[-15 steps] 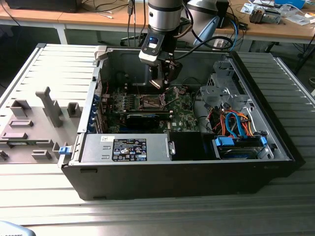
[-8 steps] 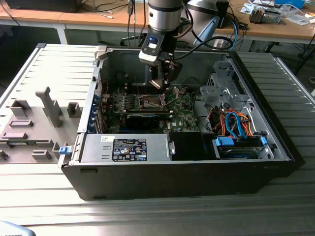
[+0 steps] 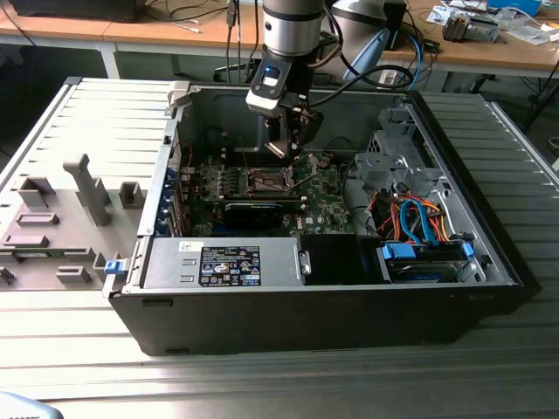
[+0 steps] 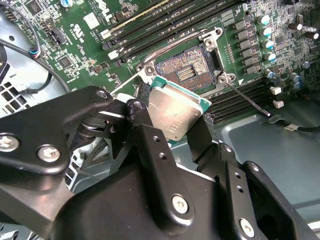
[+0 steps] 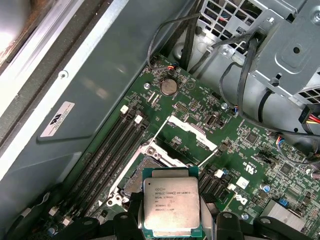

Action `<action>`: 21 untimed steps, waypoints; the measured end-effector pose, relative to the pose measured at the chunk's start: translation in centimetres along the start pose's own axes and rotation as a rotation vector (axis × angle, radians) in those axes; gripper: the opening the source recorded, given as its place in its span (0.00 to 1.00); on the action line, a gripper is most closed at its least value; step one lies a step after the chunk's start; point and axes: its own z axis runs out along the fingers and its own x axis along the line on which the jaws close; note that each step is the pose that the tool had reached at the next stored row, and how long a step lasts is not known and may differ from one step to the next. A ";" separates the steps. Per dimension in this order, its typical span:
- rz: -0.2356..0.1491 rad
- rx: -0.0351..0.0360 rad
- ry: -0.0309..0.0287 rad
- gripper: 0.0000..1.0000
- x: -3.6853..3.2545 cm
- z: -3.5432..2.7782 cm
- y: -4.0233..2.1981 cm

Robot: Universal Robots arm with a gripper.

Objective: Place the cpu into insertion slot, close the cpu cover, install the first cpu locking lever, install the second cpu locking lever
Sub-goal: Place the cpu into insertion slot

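on the exterior view's left a grey parts fixture lies on the ribbed tabletop, beside the open computer case. inside the case the end effector hangs over the green circuit board. in the second wrist view its fingers clamp the cpu, tilted, just above the uncovered insertion slot. in the first wrist view the cpu cover stands open beyond the slot.

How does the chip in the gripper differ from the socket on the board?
The chip has a smooth silver-grey top; the socket shows a dark bed of gold contacts. The chip is clamped in the gripper; the socket is fixed to the green board. Both are square.
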 end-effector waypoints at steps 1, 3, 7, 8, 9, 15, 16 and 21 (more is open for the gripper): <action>0.000 0.0000 0.0000 0.55 0.00 0.01 0.00; 0.001 -0.0001 0.0000 0.55 0.00 0.02 0.00; 0.004 -0.0001 -0.0001 0.55 0.00 0.05 0.00; 0.004 0.0000 -0.0001 0.55 0.00 0.05 0.00; 0.005 0.0000 -0.0001 0.55 0.00 0.06 0.00; 0.014 0.0001 -0.0003 0.55 0.00 0.12 0.00; 0.015 0.0001 -0.0005 0.55 0.00 0.12 0.00; 0.020 0.0002 -0.0006 0.55 0.00 0.14 0.00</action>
